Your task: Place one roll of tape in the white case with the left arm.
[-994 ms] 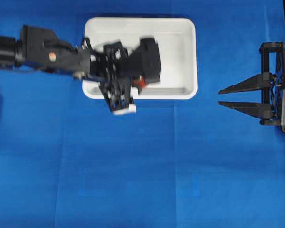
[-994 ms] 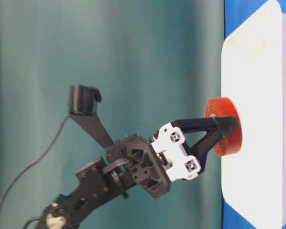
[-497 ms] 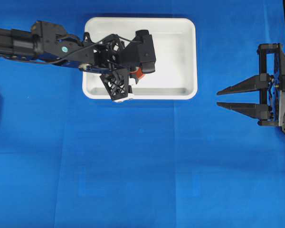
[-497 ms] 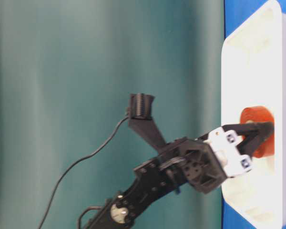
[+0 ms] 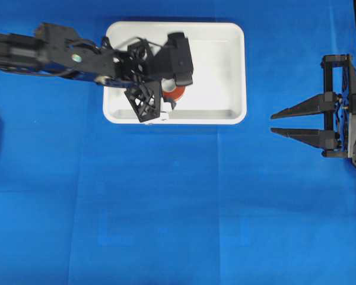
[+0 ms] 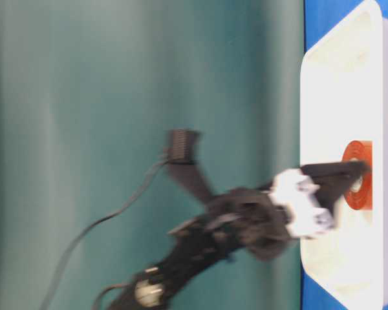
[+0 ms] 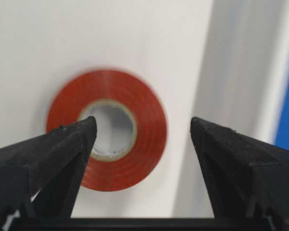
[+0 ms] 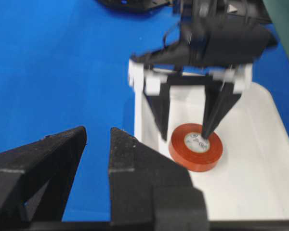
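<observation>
Blue cloth-covered worktop (image 5: 166,208), seen from overhead. At far left the black jointed left arm (image 5: 53,56) reaches in over the large shallow white plastic case (image 5: 234,71), a rectangular tray with rounded corners and a raised rim. Its lattice-framed left gripper (image 8: 188,137) points down into the case, near the long wall facing the open worktop.

The small flat orange-red roll of tape (image 7: 108,130), pale core and open centre hole, lies flat on the case floor, hole facing up. The left fingers (image 7: 58,154) stand apart. In the right wrist view one fingertip dips at the core of the roll and the other stands outside the ring on the side toward the case wall. The tape looks freed, not clamped. Whether a tip touches the core cannot be told.

Judgement: the roll sits directly under and between the fingers, so a withdrawal calls for a straight lift clear of the hole, no sideways drag.

At far right the black right gripper (image 5: 296,122) waits well apart from the case, its fingers (image 8: 135,163) slightly apart and holding nothing.
</observation>
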Tool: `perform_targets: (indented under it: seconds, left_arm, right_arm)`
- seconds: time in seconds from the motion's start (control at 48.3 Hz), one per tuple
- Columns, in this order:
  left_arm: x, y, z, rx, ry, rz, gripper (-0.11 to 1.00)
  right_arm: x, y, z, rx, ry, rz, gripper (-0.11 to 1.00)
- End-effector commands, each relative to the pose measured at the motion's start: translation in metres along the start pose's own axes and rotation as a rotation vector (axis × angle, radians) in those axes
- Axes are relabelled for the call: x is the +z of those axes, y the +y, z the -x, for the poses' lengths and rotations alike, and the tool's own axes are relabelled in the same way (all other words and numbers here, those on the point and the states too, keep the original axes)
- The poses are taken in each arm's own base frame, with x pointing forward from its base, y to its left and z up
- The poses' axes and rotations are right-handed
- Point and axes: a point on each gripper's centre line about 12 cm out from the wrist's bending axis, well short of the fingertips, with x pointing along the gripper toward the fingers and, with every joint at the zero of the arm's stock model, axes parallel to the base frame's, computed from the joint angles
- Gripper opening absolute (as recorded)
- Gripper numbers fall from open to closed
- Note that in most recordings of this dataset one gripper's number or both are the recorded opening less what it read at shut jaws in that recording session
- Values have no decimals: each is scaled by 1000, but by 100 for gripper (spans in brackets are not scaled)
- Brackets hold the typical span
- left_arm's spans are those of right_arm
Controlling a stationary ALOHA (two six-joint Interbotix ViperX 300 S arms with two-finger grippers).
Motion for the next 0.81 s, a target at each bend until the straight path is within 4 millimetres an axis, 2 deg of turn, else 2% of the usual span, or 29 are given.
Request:
perform_targets:
  seconds: [0.0,0.145,0.29,0.497,0.787]
  left_arm:
    - [26,-7,41,-9,-114,-16,74]
    - [40,-18,86,-28,-219,-37,74]
    - [37,-33,120,-59,-299,-59,74]
    - [15,-46,151,-108,-417,-59,74]
    - [-21,-52,191,-160,-660,-60,74]
  right_arm:
    - [5,-1,-1,-3,-17,-2,-11]
    - [6,-1,-1,-3,-18,-4,-11]
    - [6,-1,0,-3,-17,-4,-11]
    - [6,-1,0,-3,-20,-2,-11]
    - [6,-1,0,-3,-20,-2,-11]
